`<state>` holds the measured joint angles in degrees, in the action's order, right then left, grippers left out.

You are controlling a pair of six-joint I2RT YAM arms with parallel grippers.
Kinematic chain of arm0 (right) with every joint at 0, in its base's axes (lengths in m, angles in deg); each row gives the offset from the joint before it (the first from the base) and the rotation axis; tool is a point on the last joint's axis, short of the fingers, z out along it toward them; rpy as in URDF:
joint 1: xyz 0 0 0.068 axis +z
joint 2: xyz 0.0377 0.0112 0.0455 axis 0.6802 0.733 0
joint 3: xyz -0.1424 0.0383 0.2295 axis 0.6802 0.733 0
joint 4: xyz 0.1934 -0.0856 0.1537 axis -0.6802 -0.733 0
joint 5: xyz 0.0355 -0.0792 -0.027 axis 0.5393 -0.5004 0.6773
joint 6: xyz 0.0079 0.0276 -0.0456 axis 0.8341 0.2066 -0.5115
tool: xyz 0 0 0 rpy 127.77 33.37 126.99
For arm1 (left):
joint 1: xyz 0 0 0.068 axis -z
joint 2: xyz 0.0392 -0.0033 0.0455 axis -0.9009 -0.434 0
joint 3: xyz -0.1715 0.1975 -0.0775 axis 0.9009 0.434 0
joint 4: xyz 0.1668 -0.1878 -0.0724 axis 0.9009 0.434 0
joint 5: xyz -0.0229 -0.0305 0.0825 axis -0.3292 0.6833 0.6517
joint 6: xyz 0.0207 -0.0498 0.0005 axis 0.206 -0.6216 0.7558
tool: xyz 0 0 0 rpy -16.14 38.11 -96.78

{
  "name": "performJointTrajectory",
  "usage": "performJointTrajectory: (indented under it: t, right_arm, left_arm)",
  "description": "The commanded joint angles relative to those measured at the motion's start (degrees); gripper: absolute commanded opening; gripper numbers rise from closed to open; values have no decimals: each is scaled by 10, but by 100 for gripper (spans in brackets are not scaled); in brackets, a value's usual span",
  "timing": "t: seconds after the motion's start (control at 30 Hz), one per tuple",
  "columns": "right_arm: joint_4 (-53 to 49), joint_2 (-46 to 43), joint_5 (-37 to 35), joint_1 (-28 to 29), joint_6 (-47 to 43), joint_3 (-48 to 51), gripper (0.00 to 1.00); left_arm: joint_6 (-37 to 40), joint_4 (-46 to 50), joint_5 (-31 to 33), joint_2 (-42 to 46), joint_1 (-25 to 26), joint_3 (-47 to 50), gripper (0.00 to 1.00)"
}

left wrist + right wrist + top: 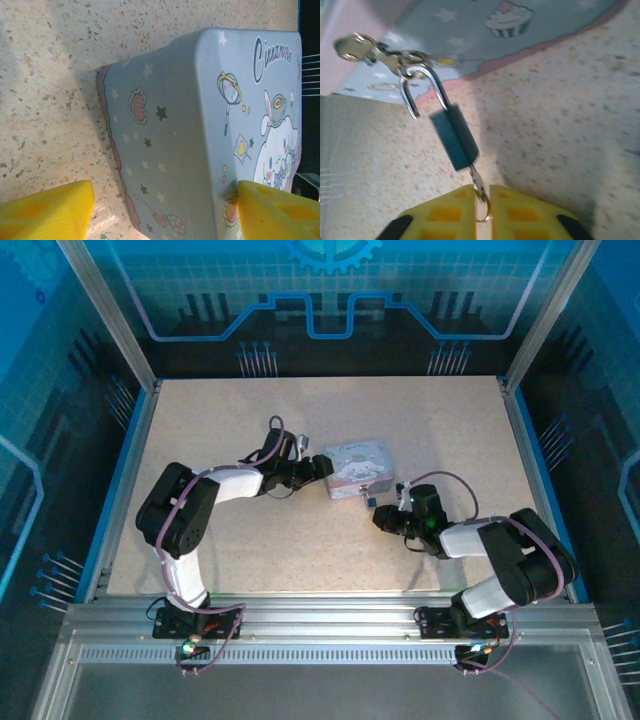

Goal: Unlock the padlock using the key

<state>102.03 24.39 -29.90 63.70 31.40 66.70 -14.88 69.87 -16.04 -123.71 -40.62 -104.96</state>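
Bluish-grey metal, the tiny padlock (455, 140) is hanging just ahead of my right hand (481, 200), hooked by its silver shackle (427, 85) on the hasp (395, 57) of the lavender cartoon-printed tin (470, 30). I am releasing the thin metal key (477, 182), seated in the lock's underside, from narrowed yellow fingers (445, 210). The shackle's short leg is looking free already. My left hand (162, 192) is standing wide, straddling the tin, probably for steadying it on the speckled bench (560, 100).

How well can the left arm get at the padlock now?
Probably not: the left fingers straddle the tin, whose body lies between them and the padlock, where the right fingers are releasing the key.
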Motion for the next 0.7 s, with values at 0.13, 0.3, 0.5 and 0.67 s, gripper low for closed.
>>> performJointTrajectory:
  t: [0.13, 0.3, 0.5, 0.67]
  right_arm:
    - [-111, -73, 5, -26, -40, 26, 30]
    - [-147, -158, 42, -55, -85, 30, 42]
    - [-167, -252, 111, -91, -122, 20, 65]
    - [-133, -228, 154, -103, -121, 2, 70]
  left_arm:
    - [9, 84, 39, -1, -14, 33, 73]
    - [9, 81, 38, 4, -15, 37, 73]
    - [10, 81, 37, 11, -13, 40, 73]
    - [6, 75, 34, 15, -13, 43, 72]
